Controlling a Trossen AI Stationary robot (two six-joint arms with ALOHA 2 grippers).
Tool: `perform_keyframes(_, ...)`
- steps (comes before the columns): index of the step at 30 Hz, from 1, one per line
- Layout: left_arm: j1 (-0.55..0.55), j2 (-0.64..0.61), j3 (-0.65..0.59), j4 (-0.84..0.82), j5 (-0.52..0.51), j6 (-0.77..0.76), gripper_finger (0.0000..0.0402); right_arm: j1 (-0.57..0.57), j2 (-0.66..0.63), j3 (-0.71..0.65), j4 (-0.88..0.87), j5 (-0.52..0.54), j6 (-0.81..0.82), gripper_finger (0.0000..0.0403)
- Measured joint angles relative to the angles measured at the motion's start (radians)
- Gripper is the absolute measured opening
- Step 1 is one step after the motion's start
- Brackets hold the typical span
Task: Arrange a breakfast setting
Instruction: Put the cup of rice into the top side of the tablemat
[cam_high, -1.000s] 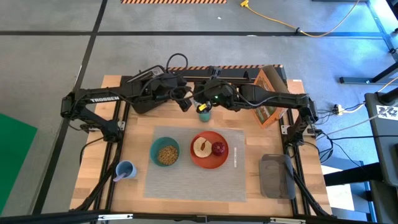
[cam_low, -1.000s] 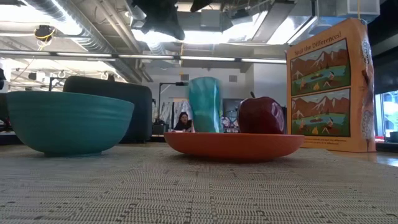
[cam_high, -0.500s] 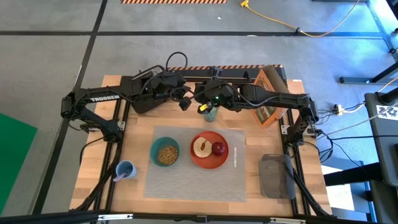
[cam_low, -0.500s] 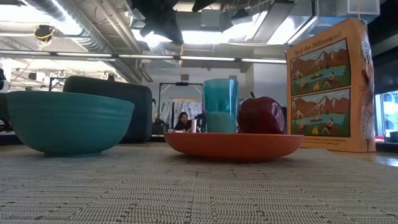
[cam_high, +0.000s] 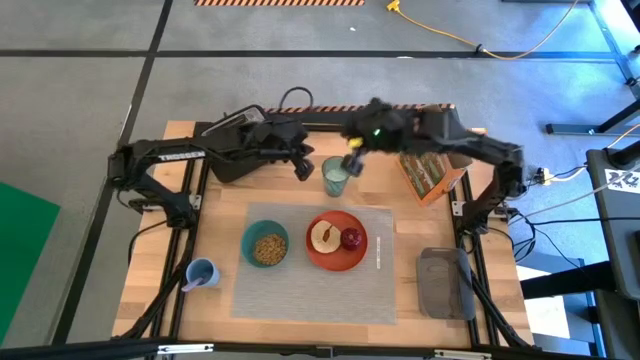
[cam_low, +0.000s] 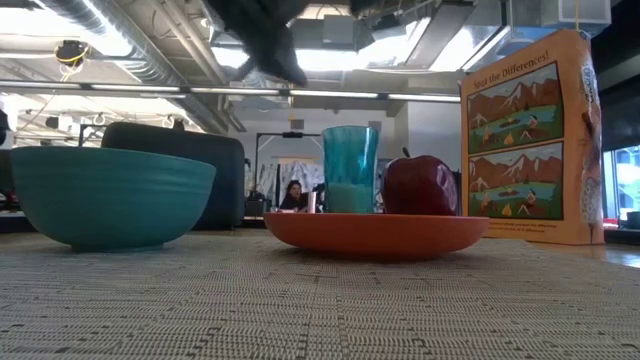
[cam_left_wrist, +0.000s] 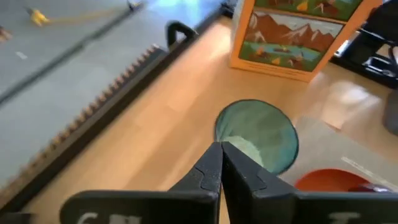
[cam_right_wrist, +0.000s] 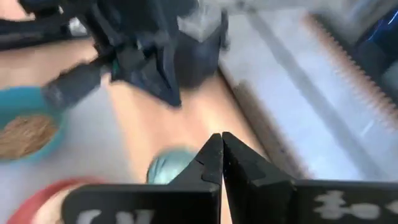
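The translucent green glass stands upright on the bare wood just past the far edge of the grey placemat; it also shows in the low view. My left gripper is shut, just left of the glass and apart from it. My right gripper is shut, above and just far-right of the glass. On the mat are the teal bowl with cereal, the orange-red plate with toast and red apple, and the pale utensil.
The orange cereal box stands at the far right under my right arm. A grey plastic bin sits at the near right and a blue cup at the near left, both off the mat.
My right gripper has shifted a little to the right. The glass, tilted a second ago, has shifted slightly right and stands upright on the table. My left gripper has barely moved.
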Motion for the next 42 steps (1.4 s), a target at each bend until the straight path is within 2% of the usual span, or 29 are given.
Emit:
perform_keyframes(3,0.019,0.056,0.0,0.033,0.064,-0.041,0.0025,-0.044,-0.042,-0.004,-0.118,-0.112,0.104,0.0001)
perform_keyframes(5,0.03,0.094,0.01,0.041,0.101,-0.047,0.005,-0.052,-0.069,-0.005,-0.194,-0.125,0.146,0.0001)
perform_keyframes(11,0.074,0.177,0.116,0.039,0.115,-0.06,0.0137,-0.049,-0.148,-0.005,-0.311,-0.104,0.233,0.0009)
perform_keyframes(14,0.109,0.236,0.186,0.023,0.122,-0.059,0.0174,-0.051,-0.182,-0.005,-0.322,-0.071,0.252,0.0035)
perform_keyframes(17,0.131,0.3,0.239,0.006,0.201,-0.045,0.0196,-0.051,-0.212,-0.005,-0.338,-0.027,0.271,0.0074)
perform_keyframes(21,0.128,0.353,0.308,-0.102,0.276,-0.066,0.02,-0.051,-0.237,-0.005,-0.385,-0.019,0.314,0.0135)
perform_keyframes(25,0.116,0.374,0.339,-0.16,0.271,-0.051,0.0199,-0.05,-0.248,-0.006,-0.447,0.021,0.361,0.0192)
perform_keyframes(29,0.115,0.383,0.337,-0.158,0.269,-0.012,0.0198,-0.05,-0.249,-0.006,-0.48,0.057,0.383,0.0227)
perform_keyframes(33,0.111,0.415,0.333,-0.17,0.263,-0.003,0.0195,-0.05,-0.249,-0.006,-0.464,0.059,0.382,0.0238)
perform_keyframes(42,0.094,0.48,0.333,-0.21,0.287,0.015,0.0172,-0.049,-0.249,-0.006,-0.464,0.053,0.394,0.0233)
